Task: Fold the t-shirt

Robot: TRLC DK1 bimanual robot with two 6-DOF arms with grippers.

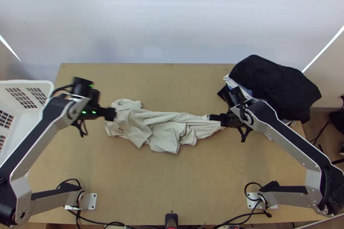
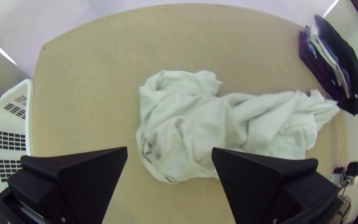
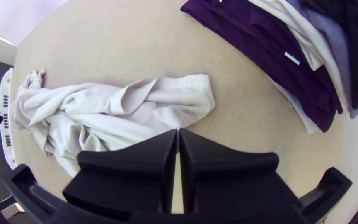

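Loosely bunched, the t-shirt (image 1: 157, 128) lies beside the clothes pile (image 1: 275, 83). It looks light, soft and limp, likely to sag between holds. My right gripper (image 3: 178, 129) pinches its edge nearest the pile. My left gripper (image 2: 169, 150), spread wide, is at the end away from the pile; I should take a loose corner there.

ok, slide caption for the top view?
Bunched pale t-shirt on the table, right gripper pinching one end, left gripper near the other.
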